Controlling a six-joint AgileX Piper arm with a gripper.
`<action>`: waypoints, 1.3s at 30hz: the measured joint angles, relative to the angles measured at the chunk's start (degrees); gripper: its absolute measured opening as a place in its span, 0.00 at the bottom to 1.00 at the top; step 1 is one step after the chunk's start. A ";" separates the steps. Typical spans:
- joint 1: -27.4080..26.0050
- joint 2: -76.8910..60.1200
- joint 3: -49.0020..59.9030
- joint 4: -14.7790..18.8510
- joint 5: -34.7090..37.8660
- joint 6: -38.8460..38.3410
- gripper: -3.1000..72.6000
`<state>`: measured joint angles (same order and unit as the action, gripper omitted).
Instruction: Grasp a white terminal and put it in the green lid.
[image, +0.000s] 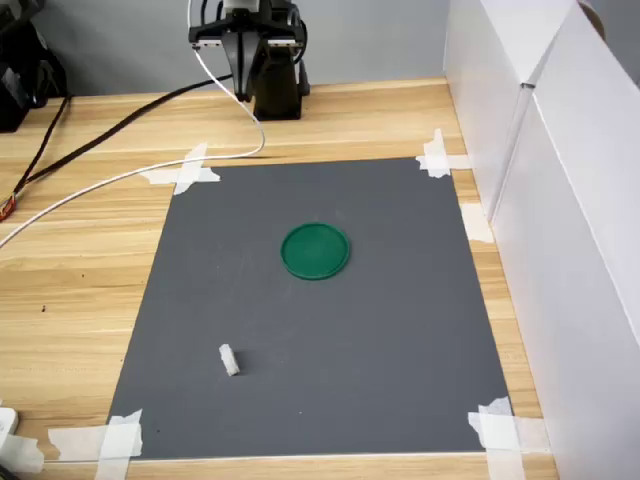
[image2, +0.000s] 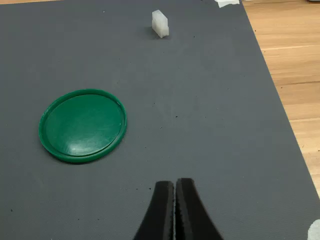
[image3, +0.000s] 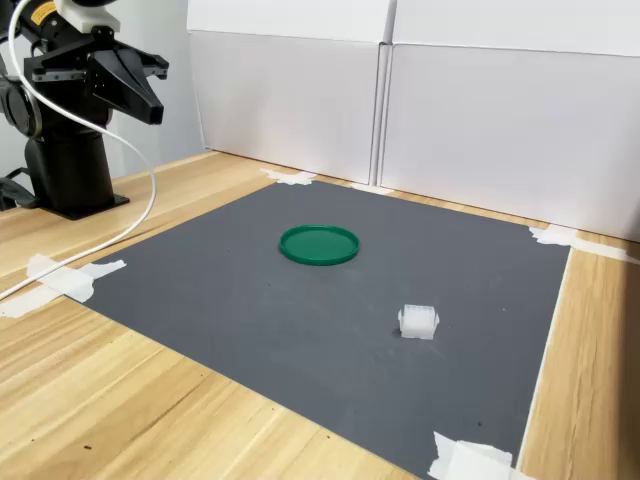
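Grey mat (image: 330, 330), taped at its corners to a wooden table (image: 80, 290); white panels (image3: 480, 120) alongside.

Gripper (image2: 175, 192): raised near the arm's base, jaws pressed together, holding nothing.

White terminal (image2: 160, 24): loose on the mat, well ahead of the jaws.

Green lid (image2: 82, 125): empty, between jaws and terminal, off to one side.

Advice: open the jaws before descending, centre over the terminal, close across its narrow faces.

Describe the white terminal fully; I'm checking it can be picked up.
The white terminal is a tiny, blocky, translucent-white plastic piece, slightly oblong, with a ridged top visible in the second exterior view. It rests alone on the gray mat, apart from the green lid, nothing else touching it. The end effector is far off.
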<state>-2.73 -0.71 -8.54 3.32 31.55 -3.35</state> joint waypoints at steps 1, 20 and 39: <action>0.00 0.00 0.00 0.00 0.00 0.00 0.02; 0.00 0.00 0.00 0.00 0.00 0.00 0.02; 0.00 17.34 -11.32 0.10 1.27 -4.71 0.02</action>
<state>-2.73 16.64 -19.86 3.42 32.82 -8.06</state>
